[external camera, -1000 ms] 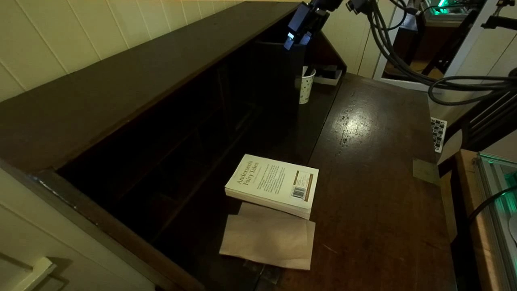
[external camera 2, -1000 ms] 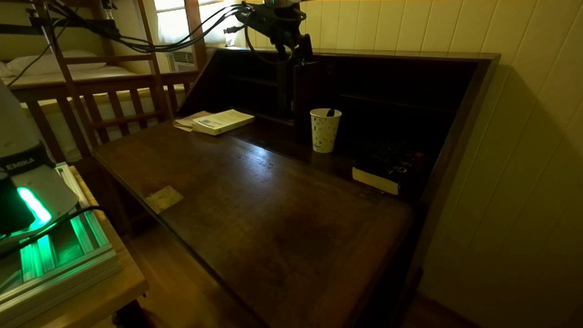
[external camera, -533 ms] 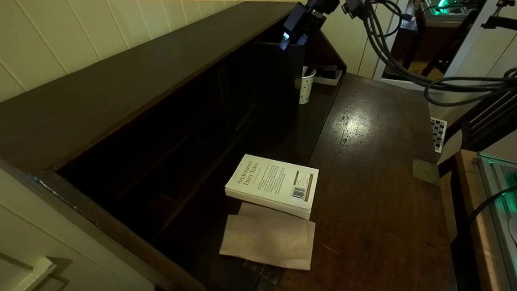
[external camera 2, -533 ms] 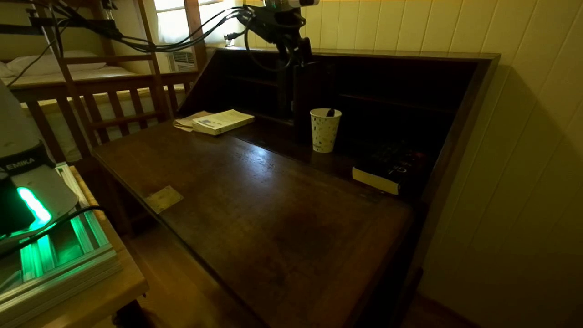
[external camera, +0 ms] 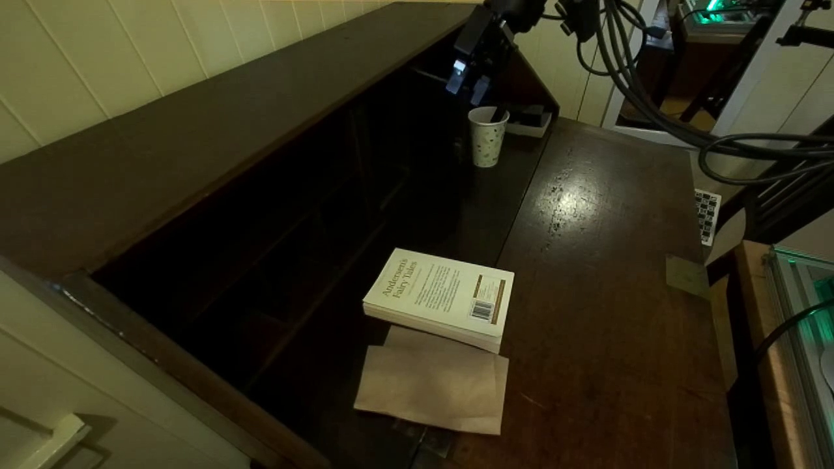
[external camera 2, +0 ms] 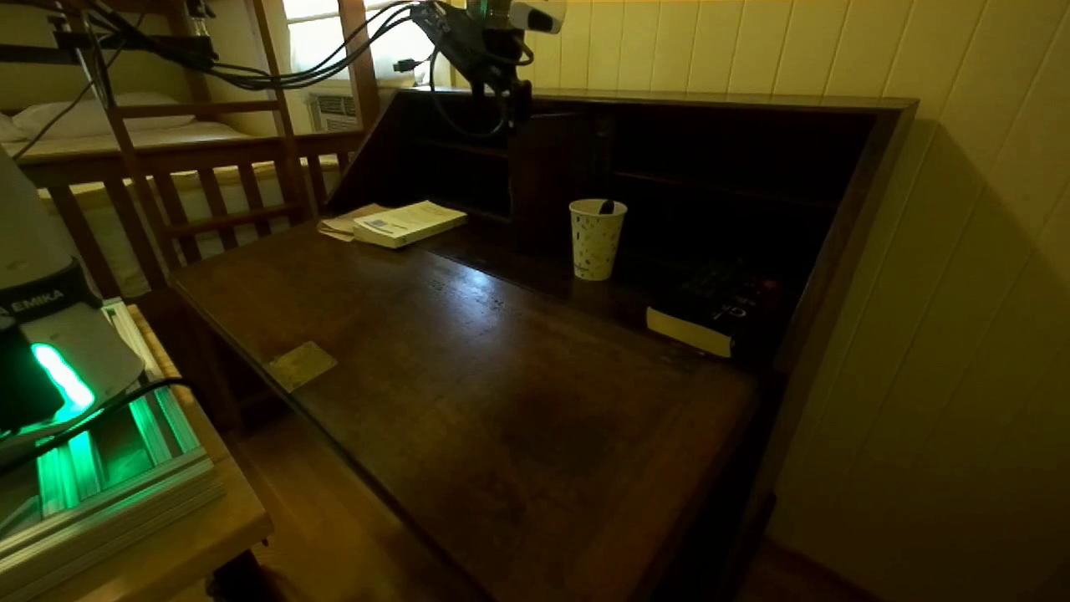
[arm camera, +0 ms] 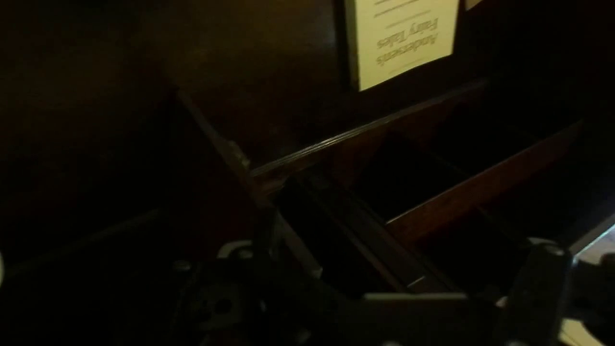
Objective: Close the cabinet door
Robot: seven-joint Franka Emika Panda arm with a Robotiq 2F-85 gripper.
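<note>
One push too near its top, jaws wide apart as they are, and we could see the gripper (external camera: pixel 466 91) skid off the cabinet door (external camera 2: pixel 549 184), which stands ajar midway along the dark cabinet (external camera: pixel 260 98).

The window (external camera 2: pixel 314 38) burns out white, glare spots the desktop (external camera 2: pixel 476 393) in both exterior views, the cabinet interior (external camera: pixel 280 228) is near black, and the wrist view is murky and soft.

The gripper (external camera: pixel 468 85) (its jaws apart) points downward at a slant
</note>
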